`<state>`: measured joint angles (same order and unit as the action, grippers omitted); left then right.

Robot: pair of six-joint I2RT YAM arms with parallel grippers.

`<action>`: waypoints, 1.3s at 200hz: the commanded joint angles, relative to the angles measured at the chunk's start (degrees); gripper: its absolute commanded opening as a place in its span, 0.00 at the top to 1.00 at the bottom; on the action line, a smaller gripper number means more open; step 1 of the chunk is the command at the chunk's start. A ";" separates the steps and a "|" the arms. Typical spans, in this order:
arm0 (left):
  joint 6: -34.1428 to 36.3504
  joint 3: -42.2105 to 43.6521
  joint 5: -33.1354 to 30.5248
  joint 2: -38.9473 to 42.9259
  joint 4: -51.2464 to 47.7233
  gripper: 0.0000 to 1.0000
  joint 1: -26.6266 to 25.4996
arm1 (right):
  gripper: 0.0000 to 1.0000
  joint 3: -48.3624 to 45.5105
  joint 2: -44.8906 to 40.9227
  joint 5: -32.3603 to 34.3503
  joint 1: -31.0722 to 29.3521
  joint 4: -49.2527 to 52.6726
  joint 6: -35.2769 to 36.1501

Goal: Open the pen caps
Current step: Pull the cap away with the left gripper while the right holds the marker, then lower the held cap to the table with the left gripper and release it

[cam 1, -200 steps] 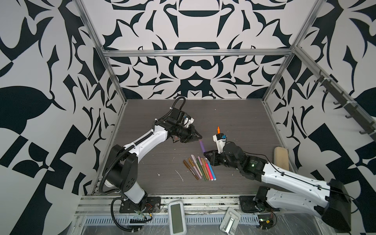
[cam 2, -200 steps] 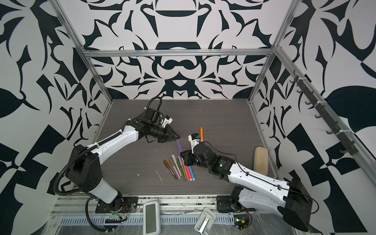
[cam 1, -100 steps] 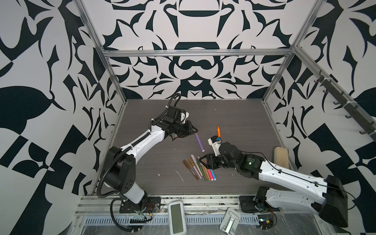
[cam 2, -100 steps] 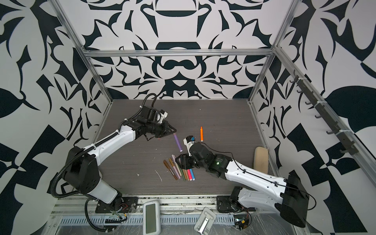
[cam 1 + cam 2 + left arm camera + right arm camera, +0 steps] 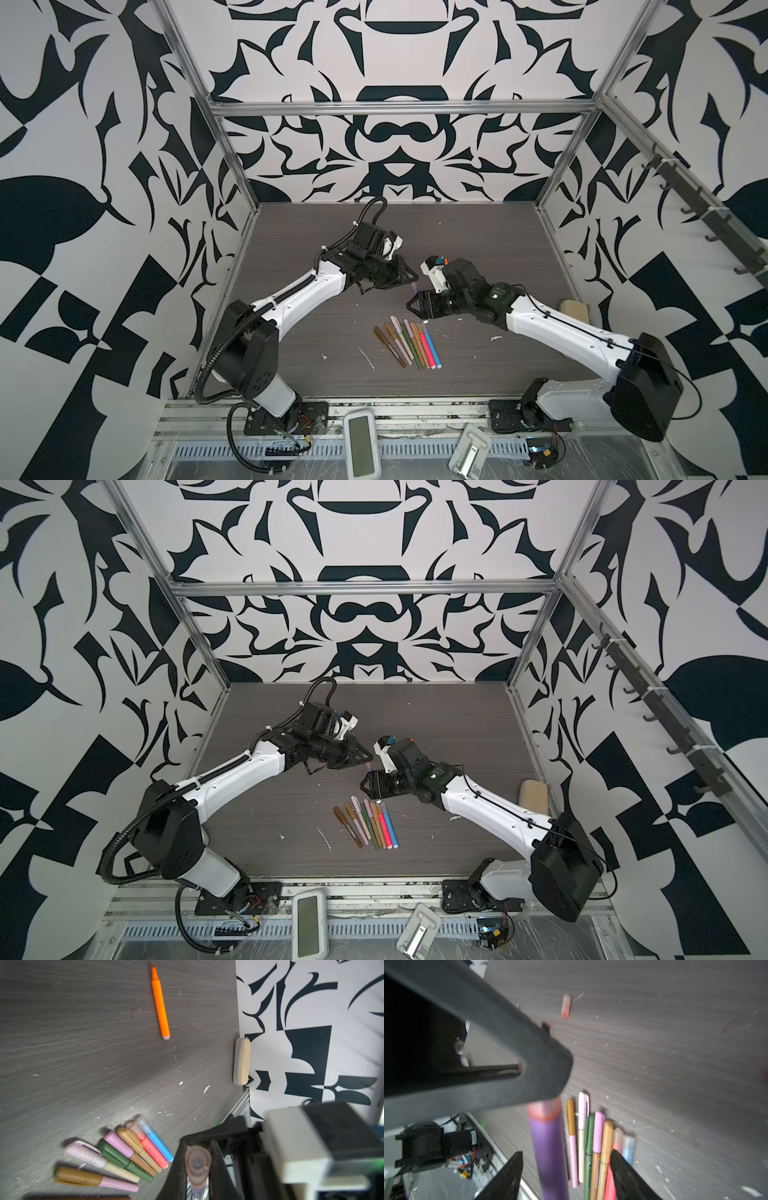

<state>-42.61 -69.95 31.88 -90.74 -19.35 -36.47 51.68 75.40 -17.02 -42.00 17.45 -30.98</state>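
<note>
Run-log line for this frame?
left gripper shut on translucent pinkish plastic cap | right gripper open around slim purple pen | cap on pen

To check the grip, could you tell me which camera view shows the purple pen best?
The right wrist view: the purple pen is seen close up, with the barrel and pinkish cap plain. The left wrist view shows only its cap end-on. Both top views show it as a faint purple speck.

Purple pen (image 5: 550,1153) blurred, lower end cut off.

Purple pen (image 5: 550,1157), translucent pinkish cap (image 5: 544,1110)
</note>
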 commanded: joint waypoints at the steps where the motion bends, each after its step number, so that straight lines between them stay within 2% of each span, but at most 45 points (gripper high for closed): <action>1: -0.06 0.08 1.55 2.21 0.91 1.00 -0.09 | 0.94 0.74 0.01 -2.59 -0.03 -4.24 -0.27; 3: -0.03 0.08 1.53 2.18 0.90 1.00 -0.09 | 1.00 0.62 0.01 -2.58 -0.04 -4.44 -0.45; 42: 3.77 -4.49 -1.95 -0.70 -3.30 1.00 3.36 | 1.00 -7.51 -4.96 -0.63 -1.24 -9.34 -5.10; 78: 10.30 -19.23 -6.52 -8.48 -14.67 1.00 10.73 | 1.00 -18.41 -13.41 6.67 -10.08 -13.03 -11.12; 106: 10.73 -22.82 -7.81 -11.07 -15.75 1.00 11.48 | 1.00 -23.12 -18.61 8.50 -12.47 -13.44 -15.12; 134: 10.44 -18.83 -9.44 -10.19 -14.13 1.00 11.59 | 1.00 -23.40 -23.37 12.18 -12.49 -9.65 -15.44; 160: 13.82 -14.78 -20.75 -8.11 -17.99 1.00 12.09 | 1.00 -21.20 -25.06 16.02 -12.41 -4.47 -15.96; 172: 13.69 -11.67 -23.92 -7.09 -18.37 1.00 13.49 | 1.00 -20.13 -25.53 17.04 -12.49 -1.99 -15.59; 223: 6.59 7.53 -24.82 -0.47 -6.38 1.00 20.41 | 1.00 -22.85 -29.42 18.10 -12.35 -0.54 -17.76; 260: 3.29 17.99 -22.34 3.23 1.87 1.00 23.47 | 1.00 -22.11 -28.40 17.93 -12.41 0.20 -17.18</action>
<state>-36.12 -56.12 8.71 -90.48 -24.40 -14.28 29.08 46.59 -0.34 -54.46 16.88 -47.83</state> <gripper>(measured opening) 0.162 0.170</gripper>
